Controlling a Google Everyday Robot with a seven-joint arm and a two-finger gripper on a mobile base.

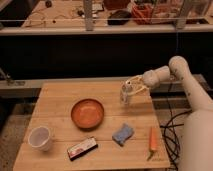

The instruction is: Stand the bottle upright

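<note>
The bottle [125,95] is small, pale and translucent, standing about upright on the wooden table [60,107], right of the orange bowl [87,113]. My gripper [128,88] reaches in from the right on a white arm and sits at the bottle's top, with its fingers on either side of it.
A white cup [40,137] stands at the front left. A flat dark packet [82,148] lies at the front, a blue sponge [123,133] right of it, and a carrot [152,140] near the front right edge. Black cables hang off the table's right side.
</note>
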